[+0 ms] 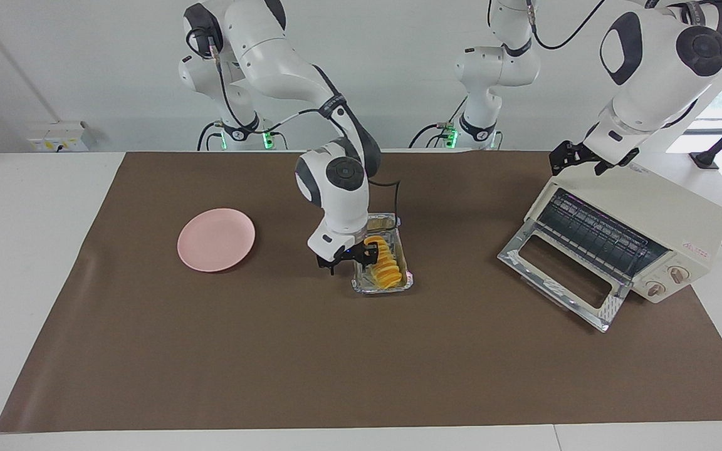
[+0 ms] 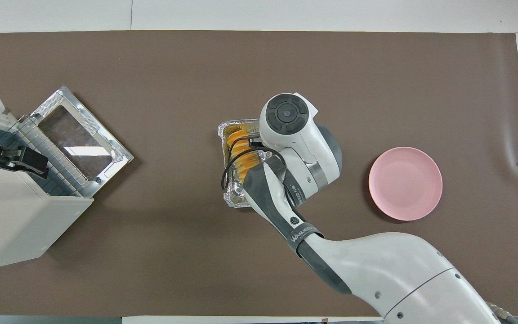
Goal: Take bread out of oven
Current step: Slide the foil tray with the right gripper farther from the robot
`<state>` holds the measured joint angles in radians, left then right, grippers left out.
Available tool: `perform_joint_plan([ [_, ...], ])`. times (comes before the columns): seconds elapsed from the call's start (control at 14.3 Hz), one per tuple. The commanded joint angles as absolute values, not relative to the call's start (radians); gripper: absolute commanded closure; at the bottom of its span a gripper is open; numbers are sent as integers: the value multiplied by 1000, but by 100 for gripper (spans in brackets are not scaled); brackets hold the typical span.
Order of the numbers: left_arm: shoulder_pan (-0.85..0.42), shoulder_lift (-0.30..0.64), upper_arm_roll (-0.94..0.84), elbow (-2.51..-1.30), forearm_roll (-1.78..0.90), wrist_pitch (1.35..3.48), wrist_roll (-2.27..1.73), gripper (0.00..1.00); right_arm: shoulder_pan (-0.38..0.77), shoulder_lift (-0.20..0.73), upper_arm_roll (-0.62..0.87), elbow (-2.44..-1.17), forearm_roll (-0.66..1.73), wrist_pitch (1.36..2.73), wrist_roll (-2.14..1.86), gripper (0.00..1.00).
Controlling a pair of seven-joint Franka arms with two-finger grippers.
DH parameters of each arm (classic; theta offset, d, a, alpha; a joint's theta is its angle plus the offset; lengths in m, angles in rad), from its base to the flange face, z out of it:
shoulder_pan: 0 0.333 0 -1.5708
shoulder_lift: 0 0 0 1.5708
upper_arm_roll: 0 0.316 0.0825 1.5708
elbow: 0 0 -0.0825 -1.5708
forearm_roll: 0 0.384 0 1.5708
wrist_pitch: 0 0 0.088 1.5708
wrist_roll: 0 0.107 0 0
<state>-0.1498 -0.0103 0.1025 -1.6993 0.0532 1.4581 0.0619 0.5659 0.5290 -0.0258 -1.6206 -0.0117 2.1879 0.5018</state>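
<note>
Two arms are in play over the brown-covered surface (image 1: 336, 363). Directions below use the overhead view as a dial, with 12 o'clock pointing away from the robots.

The right arm reaches to the middle of the surface. Its forearm slopes down, its wrist is bent, and the right tool (image 1: 350, 262) points straight down, low over the foil tray (image 1: 383, 289). Its fingers stand apart, one just outside the tray's 3 o'clock wall and the other inside it. They are clamped on nothing that can be seen. From above, the wrist hides the tool.

The bread (image 1: 386, 266) lies in the foil tray, lengthwise from 12 to 6 o'clock. It is just beside the inner finger, on that finger's 9 o'clock side. Whether the two touch cannot be told.

The left arm bends down from high up and holds the left tool (image 1: 577, 164) over the top edge of the oven (image 1: 668, 207), above its mouth. That tool's fingers are spread and hold nothing.

The oven stands well apart from the tray, at its 9 o'clock, with its glass door (image 1: 511, 254) dropped flat open and its wire rack bare. A pink plate (image 1: 215, 240) sits at the tray's 3 o'clock.
</note>
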Motion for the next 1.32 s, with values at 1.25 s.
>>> perform_joint_plan([
  [1.25,-138,-21,112,-1692,55,1479,64,0,246,548,-32,-1307,112,1879,234,100],
])
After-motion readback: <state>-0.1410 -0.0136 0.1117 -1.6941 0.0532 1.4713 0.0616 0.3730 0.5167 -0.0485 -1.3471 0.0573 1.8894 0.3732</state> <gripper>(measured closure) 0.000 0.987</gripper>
